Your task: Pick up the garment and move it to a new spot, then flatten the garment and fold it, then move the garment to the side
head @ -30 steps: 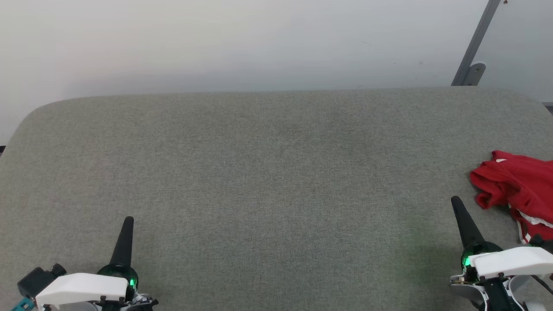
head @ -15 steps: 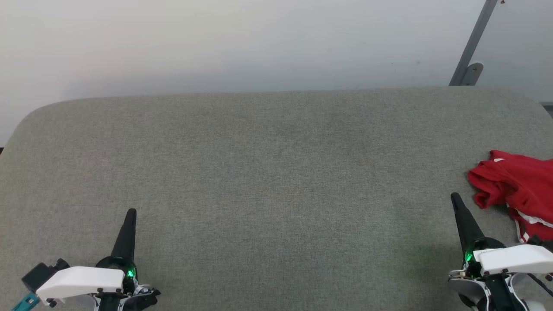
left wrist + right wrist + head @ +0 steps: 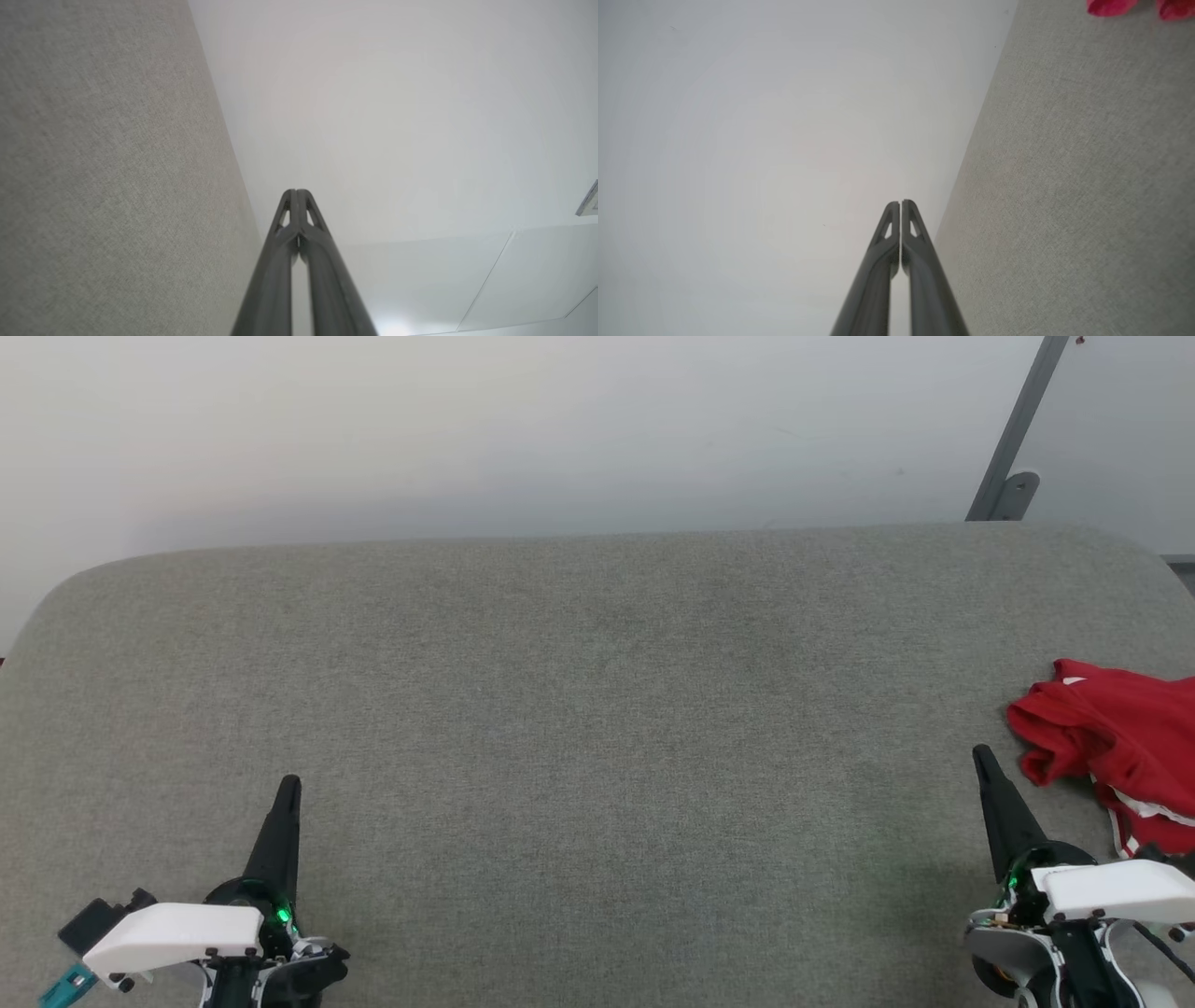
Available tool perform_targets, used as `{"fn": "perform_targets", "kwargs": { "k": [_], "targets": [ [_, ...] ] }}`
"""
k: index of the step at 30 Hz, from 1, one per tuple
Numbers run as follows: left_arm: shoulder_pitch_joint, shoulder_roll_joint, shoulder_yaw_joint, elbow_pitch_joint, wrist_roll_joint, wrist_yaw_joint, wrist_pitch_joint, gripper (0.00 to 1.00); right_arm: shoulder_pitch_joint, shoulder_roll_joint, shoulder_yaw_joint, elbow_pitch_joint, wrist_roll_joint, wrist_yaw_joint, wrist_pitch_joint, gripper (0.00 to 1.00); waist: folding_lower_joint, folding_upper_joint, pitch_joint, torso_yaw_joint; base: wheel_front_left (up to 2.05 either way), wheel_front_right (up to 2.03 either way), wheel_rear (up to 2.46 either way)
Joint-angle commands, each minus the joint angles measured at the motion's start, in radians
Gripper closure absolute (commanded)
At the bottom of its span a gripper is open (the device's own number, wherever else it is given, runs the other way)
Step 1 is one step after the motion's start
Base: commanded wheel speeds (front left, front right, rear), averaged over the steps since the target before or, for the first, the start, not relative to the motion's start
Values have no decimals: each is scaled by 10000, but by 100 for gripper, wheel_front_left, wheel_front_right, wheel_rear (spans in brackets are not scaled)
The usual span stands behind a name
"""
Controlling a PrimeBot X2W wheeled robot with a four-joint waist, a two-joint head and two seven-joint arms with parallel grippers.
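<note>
The garment (image 3: 1125,742) lies crumpled at the right edge of the grey padded table (image 3: 579,709), mostly red with a strip of white trim showing; part of it runs out of the head view. A red edge of the garment (image 3: 1111,5) also peeks in at the top right of the right wrist view. My right gripper (image 3: 982,756) is shut and empty, its tip a short way left of the garment and not touching it. At the lower left my left gripper (image 3: 290,786) is shut and empty, far from the garment. In both wrist views the fingers (image 3: 296,193) (image 3: 900,204) are pressed together.
A pale wall (image 3: 467,429) stands behind the table's far edge. A grey metal bar with a bracket (image 3: 1013,467) leans at the back right. The table's corners are rounded.
The left gripper's tip has moved slightly forward, up the view. The whole picture has shifted a little to the left, so the camera has moved; the garment lies as before.
</note>
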Motion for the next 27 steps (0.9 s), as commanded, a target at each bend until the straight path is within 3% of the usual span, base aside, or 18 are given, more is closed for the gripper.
{"fn": "perform_targets", "kwargs": {
  "k": [1,16,27],
  "targets": [
    [-183,2,61,1,-193,4,77,100,-93,51,-39,3,207,-1,61,100,0,-1,-2,-5,0,0,0],
    [-393,-183,171,118,-1018,4,356,100,-240,139,-88,176,1151,-3,146,100,0,-1,-18,-59,0,0,0],
    [-383,-195,191,116,-977,4,364,100,-200,132,-82,166,1124,-3,140,100,0,-1,-19,-60,0,0,0]
  ]
}}
